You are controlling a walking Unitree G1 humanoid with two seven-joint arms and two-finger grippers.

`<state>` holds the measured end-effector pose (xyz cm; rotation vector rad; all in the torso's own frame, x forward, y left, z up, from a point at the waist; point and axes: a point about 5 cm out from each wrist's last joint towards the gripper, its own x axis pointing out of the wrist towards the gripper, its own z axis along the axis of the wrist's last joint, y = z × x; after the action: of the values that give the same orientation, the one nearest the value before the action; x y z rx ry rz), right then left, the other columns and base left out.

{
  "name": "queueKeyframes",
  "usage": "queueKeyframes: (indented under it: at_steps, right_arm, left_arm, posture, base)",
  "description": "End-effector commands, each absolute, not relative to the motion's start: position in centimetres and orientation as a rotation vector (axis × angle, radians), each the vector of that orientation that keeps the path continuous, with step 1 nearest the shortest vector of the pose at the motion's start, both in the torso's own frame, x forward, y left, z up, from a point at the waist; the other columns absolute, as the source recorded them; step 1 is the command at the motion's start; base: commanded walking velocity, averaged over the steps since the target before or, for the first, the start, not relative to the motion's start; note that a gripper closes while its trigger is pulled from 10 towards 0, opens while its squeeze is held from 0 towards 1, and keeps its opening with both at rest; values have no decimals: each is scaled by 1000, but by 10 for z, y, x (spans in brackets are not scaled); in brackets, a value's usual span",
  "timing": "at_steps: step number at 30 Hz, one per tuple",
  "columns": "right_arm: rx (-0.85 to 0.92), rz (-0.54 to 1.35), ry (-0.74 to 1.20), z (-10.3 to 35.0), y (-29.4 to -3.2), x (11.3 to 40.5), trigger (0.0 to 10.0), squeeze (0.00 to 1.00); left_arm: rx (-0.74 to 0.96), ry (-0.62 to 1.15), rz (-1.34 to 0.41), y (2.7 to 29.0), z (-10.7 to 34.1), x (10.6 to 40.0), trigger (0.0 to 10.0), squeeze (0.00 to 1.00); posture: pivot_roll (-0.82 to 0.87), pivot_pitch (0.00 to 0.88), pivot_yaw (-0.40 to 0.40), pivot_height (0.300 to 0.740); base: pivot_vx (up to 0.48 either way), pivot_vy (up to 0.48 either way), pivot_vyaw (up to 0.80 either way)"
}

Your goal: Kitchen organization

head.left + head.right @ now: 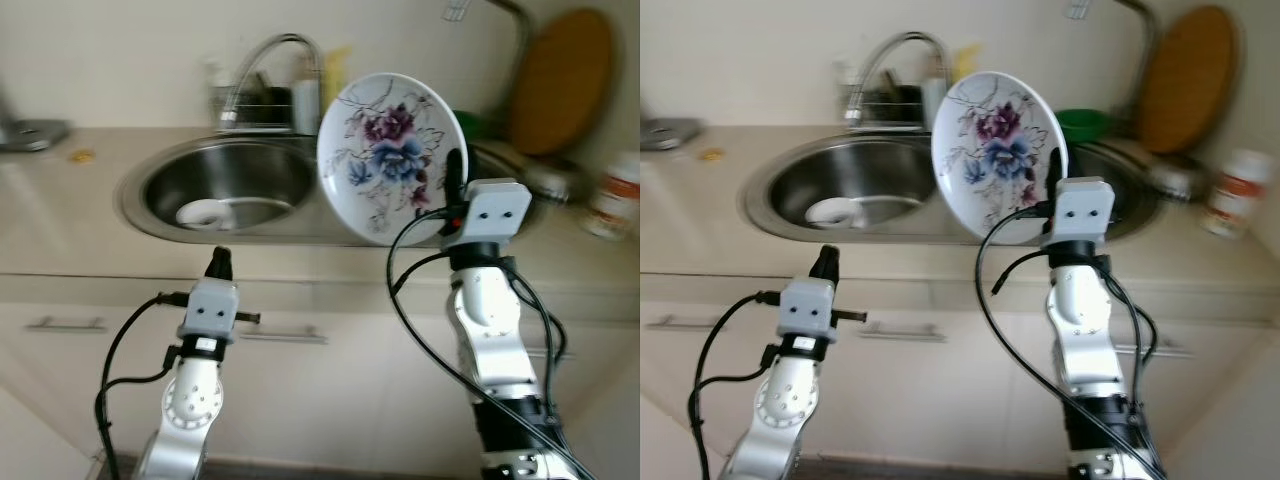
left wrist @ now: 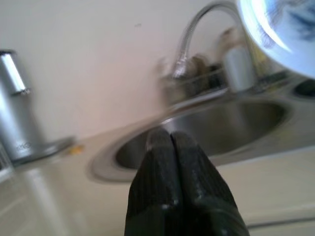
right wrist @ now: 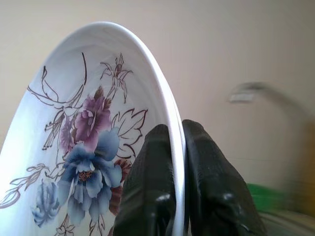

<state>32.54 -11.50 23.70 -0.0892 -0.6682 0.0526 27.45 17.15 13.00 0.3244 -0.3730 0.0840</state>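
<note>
A white plate point(image 1: 385, 150) painted with blue and purple flowers stands upright in the air above the right half of the sink. My right gripper point(image 1: 455, 180) is shut on the plate's rim point(image 3: 173, 128), one finger on each face. My left gripper point(image 1: 219, 263) is lower, in front of the counter edge before the left basin point(image 1: 228, 185), its fingers point(image 2: 172, 172) shut on nothing. A small white dish point(image 1: 207, 213) lies in the bottom of that basin.
A curved tap point(image 1: 268, 60) rises behind the sink, with a rack of items point(image 1: 262, 105) beside it. A round wooden board point(image 1: 560, 80) leans on the wall at the right, a jar point(image 1: 615, 195) stands below it. Drawer handles point(image 1: 65, 323) run under the counter.
</note>
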Motion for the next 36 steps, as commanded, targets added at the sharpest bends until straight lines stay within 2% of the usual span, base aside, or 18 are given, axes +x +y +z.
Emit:
queueKeyframes:
  at_steps: [1, 15, 23, 24, 25, 26, 27, 28, 32, 36]
  right_arm:
    - [-81, 24, -711, 247, -124, 325, 0, 0]
    - [-86, 1, -698, 247, -127, 329, 0, 0]
    - [-141, -98, -587, 236, -139, 341, 0, 0]
    - [-145, -136, -544, 232, -146, 345, 2235, 0]
    - [-145, -136, -544, 232, -146, 345, 2235, 0]
    - [-153, -155, -526, 230, -149, 346, 7490, 0]
    - [-158, -161, -522, 229, -150, 347, 7490, 0]
    - [-168, -161, -515, 229, -150, 348, 10000, 0]
    - [-209, -158, -460, 224, -151, 354, 10000, 0]
    - [-274, -224, -378, 220, -166, 365, 10000, 0]
  left_arm:
    - [325, -388, 77, 168, 133, 275, 10000, 0]
    - [322, -388, 74, 166, 132, 276, 10000, 0]
    - [327, -383, 76, 166, 131, 277, 10000, 0]
    - [327, -381, 79, 166, 131, 277, 10000, 0]
    - [327, -381, 79, 166, 131, 277, 10000, 0]
    - [327, -380, 79, 166, 131, 277, 10000, 0]
    - [327, -379, 79, 167, 131, 277, 10000, 0]
    - [327, -379, 78, 167, 130, 277, 10000, 0]
    - [328, -376, 72, 166, 130, 277, 10000, 0]
    - [329, -376, 69, 165, 129, 277, 10000, 0]
  posture:
    - [-64, 0, 28, 740]
    - [-65, 0, 28, 740]
    - [-61, 0, 24, 740]
    - [-61, 0, 24, 740]
    - [-61, 0, 24, 740]
    - [-60, 0, 24, 740]
    - [-60, 0, 24, 740]
    - [-60, 0, 25, 740]
    - [-61, 0, 26, 740]
    - [-57, 0, 26, 740]
  base:
    - [330, 0, 406]
    - [325, 0, 0]
    - [162, 0, 0]
    - [0, 0, 0]
    - [0, 0, 0]
    - [0, 0, 0]
    - [0, 0, 0]
    - [0, 0, 0]
    - [0, 0, 0]
    - [0, 0, 0]
